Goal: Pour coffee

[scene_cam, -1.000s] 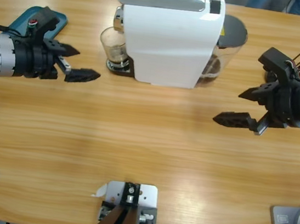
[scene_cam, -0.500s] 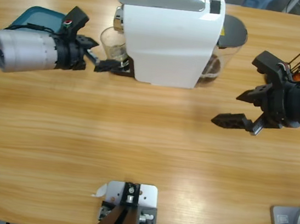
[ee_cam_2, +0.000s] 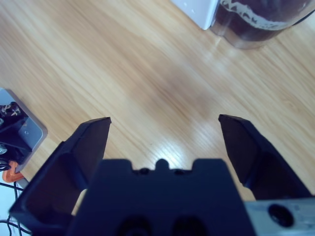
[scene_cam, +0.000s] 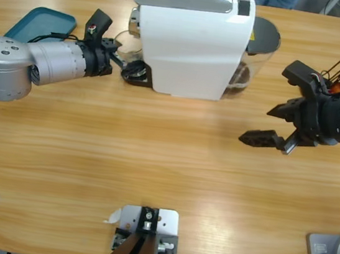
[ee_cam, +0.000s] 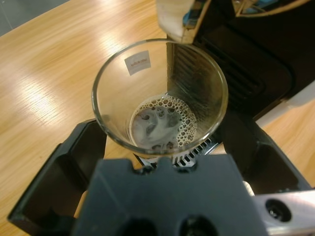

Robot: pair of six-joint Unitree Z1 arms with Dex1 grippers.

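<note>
Since a second ago your left tool (scene_cam: 121, 63) has run in from open worktop (scene_cam: 153, 156) to the glass (scene_cam: 128, 43) at the white coffee machine (scene_cam: 190, 42); the right tool (scene_cam: 277, 125) has barely shifted.

Left wrist view: jaws apart, straddling the glass (ee_cam: 160, 96), coffee (ee_cam: 162, 123) shallow at its bottom. Close gently low on the wall, keeping it level.

Right wrist view: the right tool (ee_cam_2: 165, 132) gapes over bare wood.
</note>
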